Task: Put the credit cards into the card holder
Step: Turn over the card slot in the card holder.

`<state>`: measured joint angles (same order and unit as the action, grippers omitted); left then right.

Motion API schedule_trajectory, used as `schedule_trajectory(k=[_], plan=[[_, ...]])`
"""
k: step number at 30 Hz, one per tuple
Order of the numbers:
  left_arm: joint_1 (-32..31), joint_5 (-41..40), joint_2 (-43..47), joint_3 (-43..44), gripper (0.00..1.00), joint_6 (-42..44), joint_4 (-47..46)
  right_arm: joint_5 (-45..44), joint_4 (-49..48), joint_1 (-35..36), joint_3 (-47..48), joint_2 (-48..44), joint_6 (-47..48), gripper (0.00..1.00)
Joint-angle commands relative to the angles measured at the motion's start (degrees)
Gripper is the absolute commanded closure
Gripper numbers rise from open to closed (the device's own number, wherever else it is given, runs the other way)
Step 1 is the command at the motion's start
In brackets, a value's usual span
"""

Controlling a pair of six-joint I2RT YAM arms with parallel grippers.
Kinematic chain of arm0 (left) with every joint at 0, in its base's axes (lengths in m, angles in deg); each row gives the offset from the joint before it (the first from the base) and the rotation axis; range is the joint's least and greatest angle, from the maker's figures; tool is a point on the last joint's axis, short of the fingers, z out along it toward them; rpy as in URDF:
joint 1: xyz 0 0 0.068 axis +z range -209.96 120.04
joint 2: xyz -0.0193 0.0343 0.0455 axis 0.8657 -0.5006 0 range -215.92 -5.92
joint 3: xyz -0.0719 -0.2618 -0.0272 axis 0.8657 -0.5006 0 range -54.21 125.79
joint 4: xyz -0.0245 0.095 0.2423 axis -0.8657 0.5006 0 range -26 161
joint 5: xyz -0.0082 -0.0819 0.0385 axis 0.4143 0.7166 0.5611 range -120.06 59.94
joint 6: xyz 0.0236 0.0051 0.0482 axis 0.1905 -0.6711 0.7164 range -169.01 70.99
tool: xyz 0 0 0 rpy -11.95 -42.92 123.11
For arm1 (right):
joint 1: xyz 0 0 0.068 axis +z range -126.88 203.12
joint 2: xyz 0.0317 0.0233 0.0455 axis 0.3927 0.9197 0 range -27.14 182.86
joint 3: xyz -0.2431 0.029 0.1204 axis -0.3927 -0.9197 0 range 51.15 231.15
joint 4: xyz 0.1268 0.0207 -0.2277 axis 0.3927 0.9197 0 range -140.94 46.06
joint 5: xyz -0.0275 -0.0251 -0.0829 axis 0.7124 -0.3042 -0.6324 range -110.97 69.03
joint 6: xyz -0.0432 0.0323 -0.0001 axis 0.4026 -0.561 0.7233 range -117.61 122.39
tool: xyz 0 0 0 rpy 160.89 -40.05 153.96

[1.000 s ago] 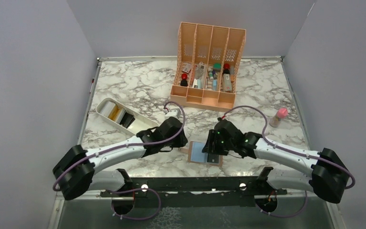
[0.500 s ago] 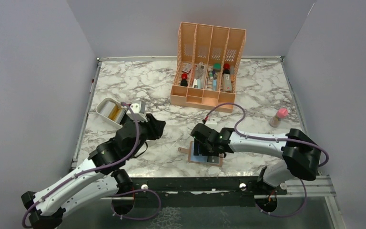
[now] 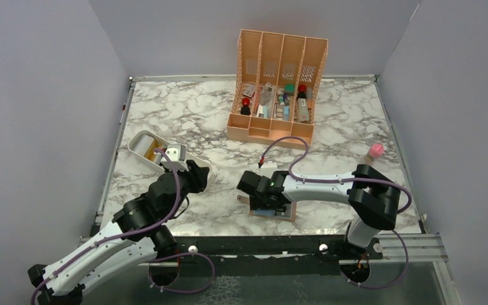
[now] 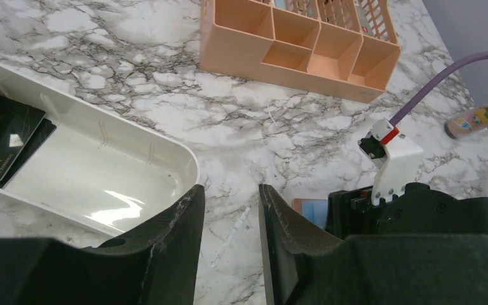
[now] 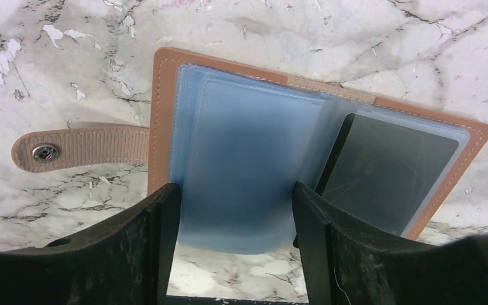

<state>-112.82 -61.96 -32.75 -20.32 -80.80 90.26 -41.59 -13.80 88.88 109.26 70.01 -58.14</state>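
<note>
From above, the card holder (image 3: 287, 211) lies open on the counter (image 3: 197, 114) close to its near edge, under your right claw (image 3: 262, 198). Your left claw (image 3: 189, 173) hangs at the near end of the white tray (image 3: 138, 138). Push the holder toward yourself and it could slide off that edge. There is far more room toward the peach organizer (image 3: 279, 63).

On the left wrist, the left claw (image 4: 230, 198) stands apart with nothing in it. The black cards (image 4: 6, 136) lie flat at the tray's far end, and the tray's rim (image 4: 187, 162) is just beside one finger. Come down here and you may clip the rim and tip the tray. Flat cards against the tray floor will probably be hard to pinch.

On the right wrist, the right claw (image 5: 235, 194) is spread wide over the blue sleeves (image 5: 248, 140), closing on their two sides. One dark card (image 5: 391, 168) sits in the right-hand pocket. Drag on a loose sleeve and the holder could shift or fold shut. The snap tab (image 5: 79, 147) juts out to the side and could snag.
</note>
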Motion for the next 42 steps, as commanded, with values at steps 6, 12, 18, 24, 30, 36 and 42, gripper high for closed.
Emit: schedule_trajectory(k=[6,12,18,24,30,36,42], plan=[[0.3,3.9,-2.9,0.0,0.60,-2.0,-1.3,-1.0,-3.8,0.6,-3.7,-0.8,-0.3,0.42],[0.2,8.3,-8.3,-0.4,0.60,-3.0,-3.8,-0.1,-4.4,0.6,-3.9,-3.8,-0.1,0.37],[0.3,9.6,-10.6,-0.6,0.59,-3.6,-5.0,-2.2,-1.8,0.6,-3.4,-5.1,-0.8,0.34],[0.3,10.2,-12.0,-0.3,0.59,-3.8,-5.9,-2.6,-1.7,0.6,-4.1,-6.4,-0.6,0.36],[0.2,10.3,-12.5,-0.3,0.59,-4.3,-6.2,-3.0,-1.3,0.6,-4.5,-7.2,-0.6,0.36],[0.3,10.8,-13.0,-0.7,0.59,-4.7,-6.8,-4.1,1.8,0.6,-3.2,-6.0,-0.9,0.32],[0.2,11.1,-13.7,-0.8,0.59,-4.6,-7.5,-6.5,5.2,0.6,-2.3,-6.1,-1.5,0.31]])
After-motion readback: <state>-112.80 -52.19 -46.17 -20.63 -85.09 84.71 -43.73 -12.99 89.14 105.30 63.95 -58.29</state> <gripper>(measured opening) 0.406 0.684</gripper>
